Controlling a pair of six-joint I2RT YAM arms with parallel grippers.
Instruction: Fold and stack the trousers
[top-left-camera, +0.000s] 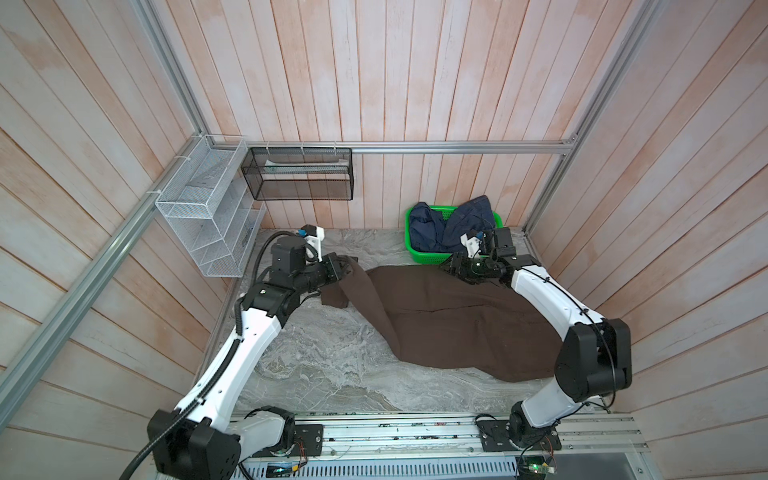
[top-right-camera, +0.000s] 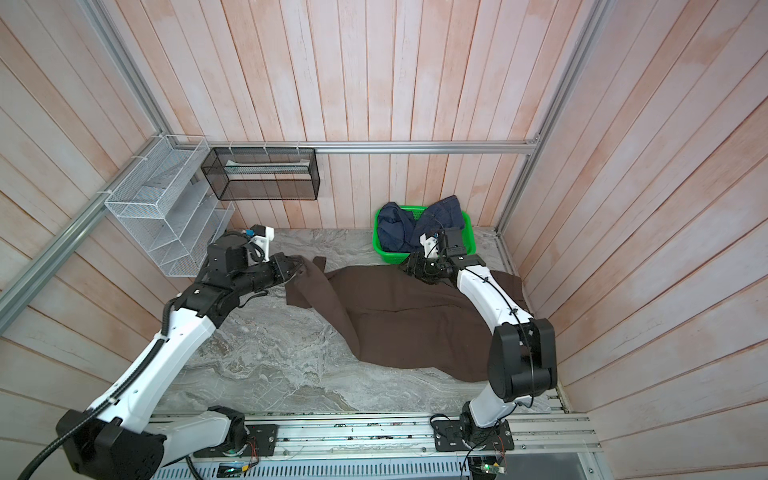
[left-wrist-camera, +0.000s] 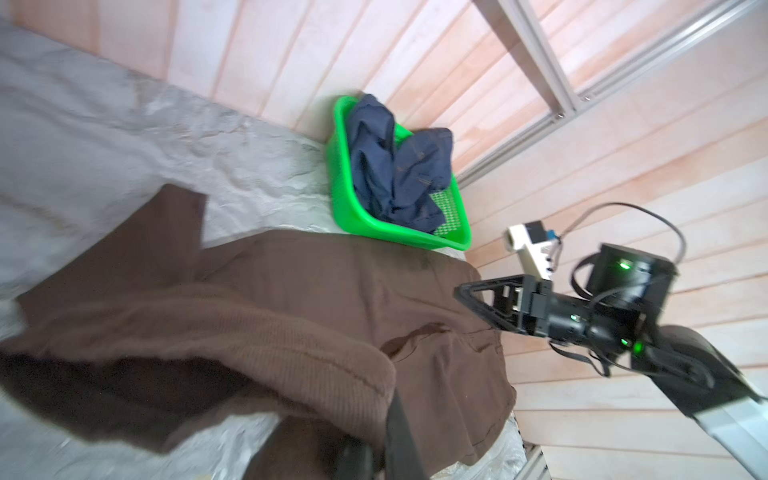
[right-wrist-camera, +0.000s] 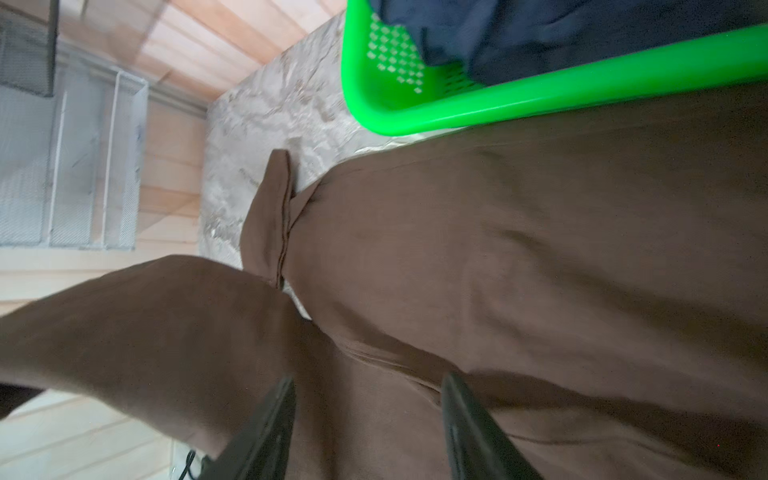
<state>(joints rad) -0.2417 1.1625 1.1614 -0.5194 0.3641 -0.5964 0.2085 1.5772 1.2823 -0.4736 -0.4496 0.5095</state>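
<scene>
Trousers: the dark brown trousers (top-left-camera: 449, 328) lie spread over the middle and right of the table (top-left-camera: 324, 365). They run from the back left to the front right. There the elbow of the right arm (top-left-camera: 540, 286) hides part of them in both top views (top-right-camera: 415, 324).
Left fingers: the left fingers (left-wrist-camera: 401, 440) are pressed together on one edge of the trousers. They hold it well above the table at the back left. The cloth drapes over them and slopes down to the rest of the garment.
Right fingers: the right fingers (right-wrist-camera: 266, 428) stand apart well above the brown cloth near its back edge. The fabric lies below them, not pinched.
Cloth shape: a long crease crosses the middle, and a loose flap hangs below the lifted edge down to the table.
Basket: the green basket (top-left-camera: 419, 253) sits at the back right of the table, just beside the back edge of the trousers. I cannot tell whether they touch.
Basket contents: a crumpled navy-blue garment (top-left-camera: 440, 224) fills it and rises above the rim.
Walls: a white wire rack (top-left-camera: 203, 216) hangs on the left wall. A black mesh basket (top-left-camera: 299, 174) hangs on the back wall.
</scene>
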